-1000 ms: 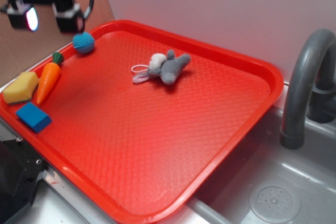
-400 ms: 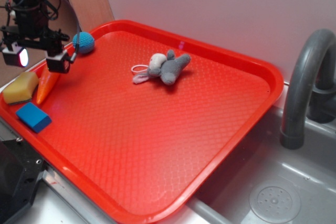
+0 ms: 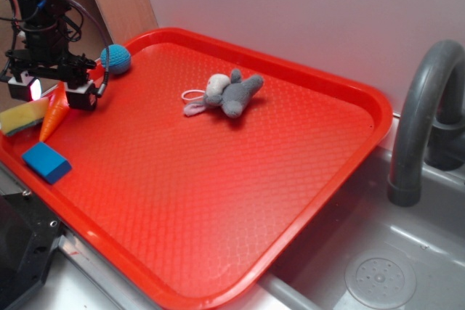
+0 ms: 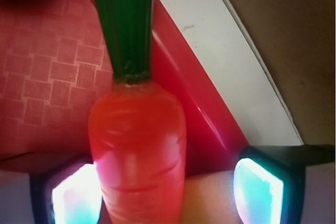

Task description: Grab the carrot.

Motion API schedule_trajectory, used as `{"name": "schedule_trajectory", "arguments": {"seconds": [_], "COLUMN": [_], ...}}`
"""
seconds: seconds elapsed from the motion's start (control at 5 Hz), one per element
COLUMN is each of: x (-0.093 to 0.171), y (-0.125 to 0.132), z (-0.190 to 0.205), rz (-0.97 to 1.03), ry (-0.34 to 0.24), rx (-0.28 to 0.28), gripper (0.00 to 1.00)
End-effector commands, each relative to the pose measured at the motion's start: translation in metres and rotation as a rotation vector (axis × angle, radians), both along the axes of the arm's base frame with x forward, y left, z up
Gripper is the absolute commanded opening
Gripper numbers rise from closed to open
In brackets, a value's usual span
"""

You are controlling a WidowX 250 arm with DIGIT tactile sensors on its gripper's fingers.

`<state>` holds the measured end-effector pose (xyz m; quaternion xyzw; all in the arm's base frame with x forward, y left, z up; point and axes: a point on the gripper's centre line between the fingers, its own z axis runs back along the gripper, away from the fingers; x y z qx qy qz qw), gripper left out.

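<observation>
1. Tray: a large red plastic tray with a textured floor and raised rim [image 3: 312, 201] fills most of the exterior view, with a grey sink basin [image 3: 407, 252] and a curved grey faucet [image 3: 418, 128] to its right.
2. The black robot arm's jaws [image 3: 52, 88] hang low over the tray's far left corner, spread open. In the wrist view the two lit pads stand either side of the carrot, the left pad [image 4: 73, 195] close against it, the right pad [image 4: 260, 187] apart from it.
3. A small grey and white stuffed animal [image 3: 227, 94] lies near the tray's middle, well apart from the arm.
4. A yellow sponge wedge [image 3: 22, 117] and a flat blue block [image 3: 46, 161] lie by the left rim, just beside the jaws.
5. The small orange toy carrot with a dark green stub top [image 4: 137, 145] lies flat on the tray near the left rim, between the open jaws, its tapered end pointing toward the blue block.
6. A small blue knitted ball [image 3: 115, 58] sits just beyond the arm.
7. Judged step: the jaws are lined up for the grab and nothing is gripped yet. The next move calls for closing on the carrot's body without catching the sponge, then lifting.
</observation>
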<state>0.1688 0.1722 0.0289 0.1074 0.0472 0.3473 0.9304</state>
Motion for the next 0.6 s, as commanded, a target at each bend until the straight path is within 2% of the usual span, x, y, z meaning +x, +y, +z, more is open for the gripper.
{"name": "schedule_trajectory", "arguments": {"seconds": [0.0, 0.4], "x": [-0.0019, 0.0076], "y": [-0.014, -0.0216], "z": [-0.0052, -0.0037], "rz": [-0.201, -0.291], "ry": [-0.047, -0.058], "rx": [-0.013, 0.032], "gripper": [0.0, 0.0]}}
